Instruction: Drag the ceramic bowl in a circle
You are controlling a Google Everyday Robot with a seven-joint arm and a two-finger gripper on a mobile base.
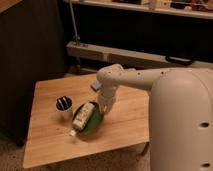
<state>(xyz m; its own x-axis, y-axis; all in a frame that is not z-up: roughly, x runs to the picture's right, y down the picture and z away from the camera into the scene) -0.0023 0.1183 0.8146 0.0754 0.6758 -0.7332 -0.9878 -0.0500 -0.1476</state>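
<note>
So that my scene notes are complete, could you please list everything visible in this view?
table: one, light wood, centre of view
ceramic bowl: one, glossy green, middle of the table
bottle: one, white and tan, lying across the bowl
cup: one, white with dark inside, just left of the bowl
ledge: one, grey, behind the table
arm: one, white, reaching in from the right
gripper: one, shut, at the bowl's right rim
</note>
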